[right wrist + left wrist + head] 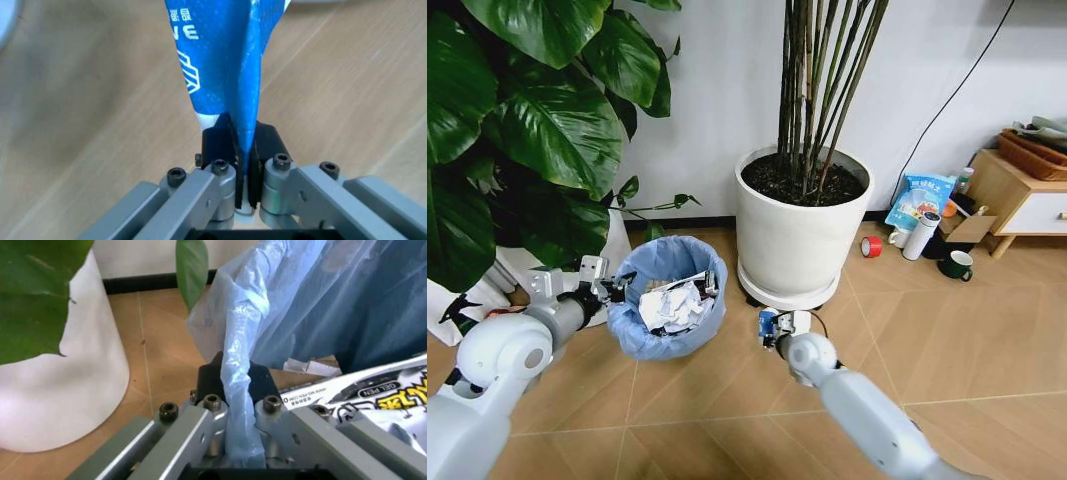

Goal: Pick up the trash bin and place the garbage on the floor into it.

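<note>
Blue bag: the light blue liner of the trash bin is pinched between the fingers of the left tool, at the rim nearest that tool (the wrist view shows plastic squeezed right down into the closed jaws).
Left tool: clamped on the bin's rim, beside a white plant pot.
Bin contents: crumpled white paper and a printed wrapper, lying just past the left tool's fingertips.
Right tool: closed tight on a flattened blue and white piece of garbage, which sticks straight out beyond its fingers, above the floor.
Bin position: between the two tools, touching the left one, a short way from the right one.
Big white pot: just beyond the right tool, holding tall stems.
Floor: tan wood boards under both tools.
</note>
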### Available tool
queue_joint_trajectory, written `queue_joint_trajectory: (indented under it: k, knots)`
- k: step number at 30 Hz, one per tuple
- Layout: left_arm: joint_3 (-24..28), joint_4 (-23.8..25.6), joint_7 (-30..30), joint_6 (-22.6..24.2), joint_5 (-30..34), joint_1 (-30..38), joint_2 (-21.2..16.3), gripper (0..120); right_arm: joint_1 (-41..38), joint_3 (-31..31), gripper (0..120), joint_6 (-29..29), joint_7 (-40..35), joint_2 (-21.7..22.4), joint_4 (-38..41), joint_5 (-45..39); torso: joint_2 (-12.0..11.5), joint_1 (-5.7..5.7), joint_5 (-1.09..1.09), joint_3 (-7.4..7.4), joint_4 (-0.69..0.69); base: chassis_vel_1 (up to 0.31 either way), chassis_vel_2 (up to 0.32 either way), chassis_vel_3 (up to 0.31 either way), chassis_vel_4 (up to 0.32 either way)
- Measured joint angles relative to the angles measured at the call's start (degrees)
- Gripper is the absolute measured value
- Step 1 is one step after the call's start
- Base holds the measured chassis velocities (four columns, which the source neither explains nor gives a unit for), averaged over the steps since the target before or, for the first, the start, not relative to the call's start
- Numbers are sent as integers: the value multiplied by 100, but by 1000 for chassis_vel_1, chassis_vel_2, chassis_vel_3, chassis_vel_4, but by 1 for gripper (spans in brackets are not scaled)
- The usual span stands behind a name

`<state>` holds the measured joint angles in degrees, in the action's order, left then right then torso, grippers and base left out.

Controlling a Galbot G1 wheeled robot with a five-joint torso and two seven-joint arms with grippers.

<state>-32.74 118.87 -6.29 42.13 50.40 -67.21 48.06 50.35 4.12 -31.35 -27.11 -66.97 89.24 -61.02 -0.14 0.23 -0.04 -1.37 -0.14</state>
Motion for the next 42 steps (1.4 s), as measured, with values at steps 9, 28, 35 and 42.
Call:
queue_joint_trajectory:
  k: [9, 28, 35, 42]
  knots:
    - [125, -119, 45, 0, -46, 48, -37, 0, 412, -695, 0, 182, 895, 1019, 1795, -72, 0, 0, 1, 0, 2, 0, 0, 0, 0]
    - [1068, -434, -99, 0, -100, 569, 26, 0, -103, -1200, 0, 541, 1535, 1517, 3492, -396, 0, 0, -1, 0, 1, 0, 0, 0, 0]
    - [1645, -760, -204, 0, -86, 1108, 290, 0, -256, -804, 0, 306, 1712, 1543, 3833, -536, 0, 0, -2, 0, 1, 0, 0, 0, 0]
    - [2092, -870, -432, 0, 84, 1621, 390, 0, -137, -583, 0, 107, 1778, 1514, 3811, -435, 0, 0, -1, -1, 0, 0, 0, 0, 0]
